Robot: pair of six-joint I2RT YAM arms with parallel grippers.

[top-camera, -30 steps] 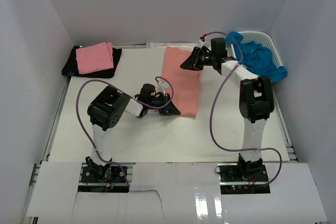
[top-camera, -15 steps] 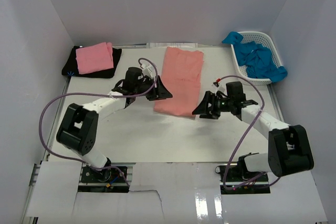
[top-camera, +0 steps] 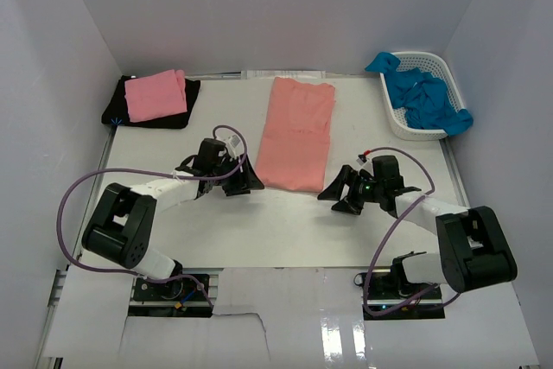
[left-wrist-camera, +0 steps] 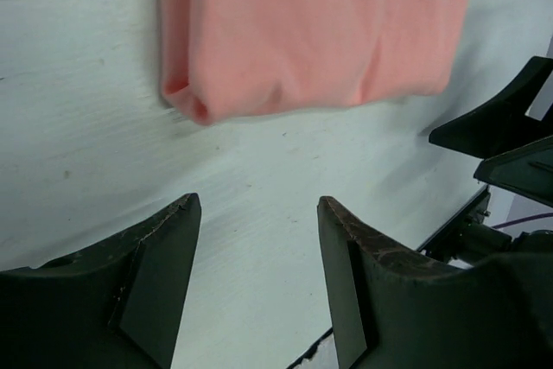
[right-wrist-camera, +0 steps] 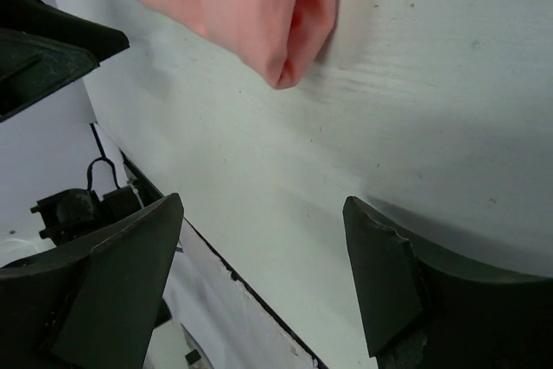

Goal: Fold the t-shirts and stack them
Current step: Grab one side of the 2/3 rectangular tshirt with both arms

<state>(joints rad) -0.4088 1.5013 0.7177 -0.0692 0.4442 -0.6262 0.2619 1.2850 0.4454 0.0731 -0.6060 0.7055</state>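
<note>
Here, spread empty jaws flank the folded salmon t-shirt (top-camera: 298, 131).

Empty parted jaws, salmon-coral t-shirt (left-wrist-camera: 302, 32) just beyond

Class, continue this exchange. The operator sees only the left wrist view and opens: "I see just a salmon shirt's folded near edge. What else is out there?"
Observer: A folded pink t-shirt lies on a black t-shirt, far left.
Operator: Anything unfolded?
Observer: Blue t-shirts are heaped in a white basket, far right.
Operator: And the salmon one's shape?
Observer: The salmon t-shirt is a long narrow strip, lying front to back.
</note>
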